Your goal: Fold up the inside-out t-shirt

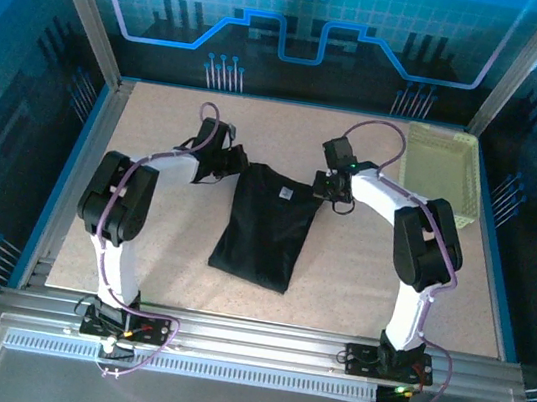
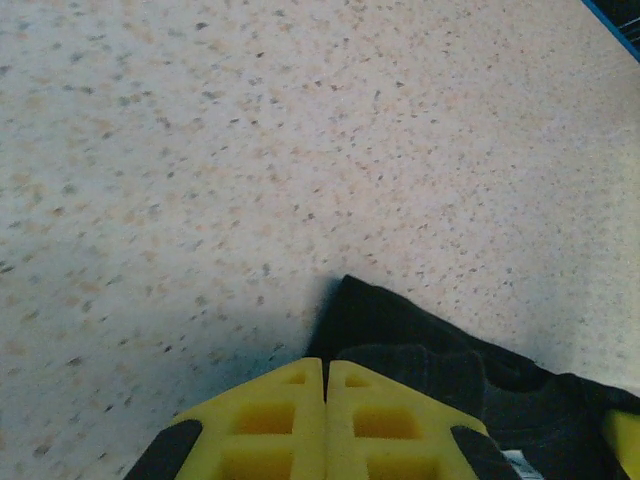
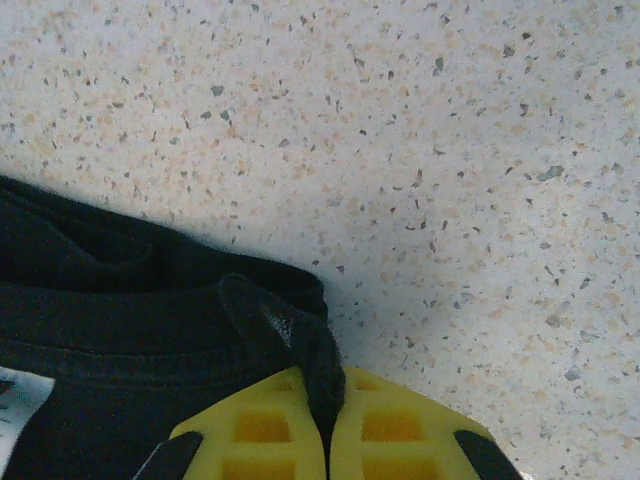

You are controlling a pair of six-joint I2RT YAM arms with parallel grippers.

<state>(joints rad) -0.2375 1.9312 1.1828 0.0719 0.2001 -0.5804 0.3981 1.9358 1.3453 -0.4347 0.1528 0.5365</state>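
The inside-out t-shirt (image 1: 265, 226) is black and lies as a broad, roughly rectangular panel in the middle of the table, with a white label (image 1: 286, 195) near its far edge. My left gripper (image 1: 237, 163) sits at its far left corner. In the left wrist view the yellow fingers (image 2: 325, 365) are pressed together at the bunched cloth (image 2: 420, 330), with a dark sliver between the tips. My right gripper (image 1: 324, 184) is at the far right corner. It is shut (image 3: 328, 385), and a ridge of the black fabric (image 3: 120, 320) is pinched between its fingers.
A pale yellow-green basket (image 1: 442, 171) stands at the far right of the speckled table (image 1: 141, 243). Metal frame posts and blue walls border the table on all sides.
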